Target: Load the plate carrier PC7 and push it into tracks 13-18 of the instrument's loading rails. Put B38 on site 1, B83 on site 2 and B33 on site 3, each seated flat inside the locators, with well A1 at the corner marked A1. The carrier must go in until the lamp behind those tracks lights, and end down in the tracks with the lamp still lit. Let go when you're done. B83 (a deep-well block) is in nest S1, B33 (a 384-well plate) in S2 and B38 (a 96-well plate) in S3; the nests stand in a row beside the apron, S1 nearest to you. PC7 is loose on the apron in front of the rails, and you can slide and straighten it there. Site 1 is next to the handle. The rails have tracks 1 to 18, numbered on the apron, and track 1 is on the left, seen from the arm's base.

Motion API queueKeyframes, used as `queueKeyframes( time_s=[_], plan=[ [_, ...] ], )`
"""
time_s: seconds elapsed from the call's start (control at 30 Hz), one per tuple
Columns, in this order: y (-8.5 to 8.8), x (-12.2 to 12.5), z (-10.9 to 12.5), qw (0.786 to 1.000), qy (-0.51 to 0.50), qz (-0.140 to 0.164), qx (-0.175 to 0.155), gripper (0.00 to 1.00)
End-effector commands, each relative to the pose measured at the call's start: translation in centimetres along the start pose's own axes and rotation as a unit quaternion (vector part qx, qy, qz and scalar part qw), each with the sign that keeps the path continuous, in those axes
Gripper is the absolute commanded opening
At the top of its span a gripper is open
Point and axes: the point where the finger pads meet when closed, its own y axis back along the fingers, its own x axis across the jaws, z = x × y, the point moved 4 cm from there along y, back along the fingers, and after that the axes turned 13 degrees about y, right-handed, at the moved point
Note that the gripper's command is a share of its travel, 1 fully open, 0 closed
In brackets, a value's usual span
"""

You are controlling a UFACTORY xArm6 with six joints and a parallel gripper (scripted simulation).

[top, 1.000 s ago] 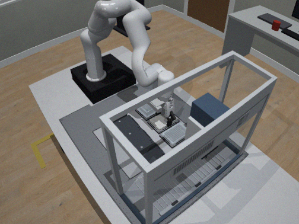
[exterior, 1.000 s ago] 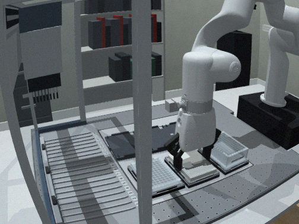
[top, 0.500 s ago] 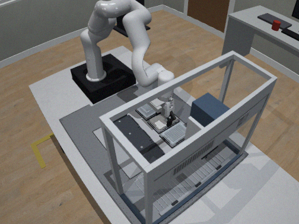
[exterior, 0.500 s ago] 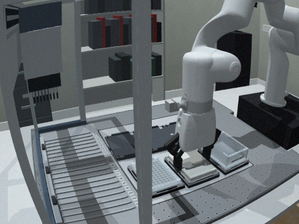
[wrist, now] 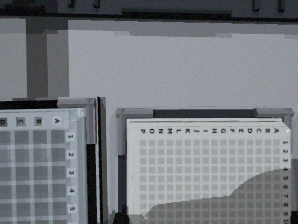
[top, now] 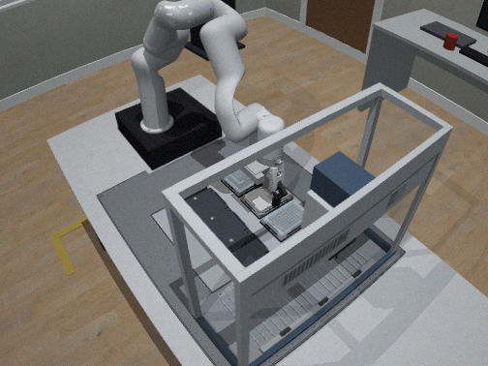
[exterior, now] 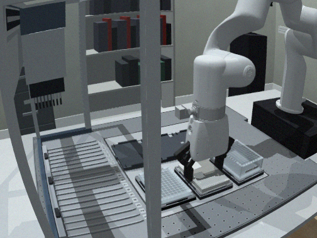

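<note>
My gripper is down over the middle nest and shut on B33, the white 384-well plate, which sits low in its nest S2. The plate shows at the lower right of the wrist view, with row letters A to P along its far edge. B83, the clear deep-well block, stands in the nest nearest the arm base. B38, the 96-well plate, lies in the far nest. The dark carrier PC7 lies on the apron beside the nests with nothing on its sites. In the overhead view the gripper is over B33.
The loading rails run beside the carrier under the white instrument frame, whose post blocks part of the view. A blue box hangs up in the frame as the top of the pipetting head. A neighbouring plate with larger wells shows at the wrist view's left.
</note>
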Motion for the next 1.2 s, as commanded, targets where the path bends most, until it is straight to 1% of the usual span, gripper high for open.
queueKeyframes(
  time_s=[0.0, 1.17],
  plan=[
    [0.2, -0.2, 0.0, 1.000, 0.000, -0.003, 0.000, 0.00],
    [2.2, -0.2, 0.0, 1.000, 0.000, -0.003, 0.000, 0.00]
  ],
)
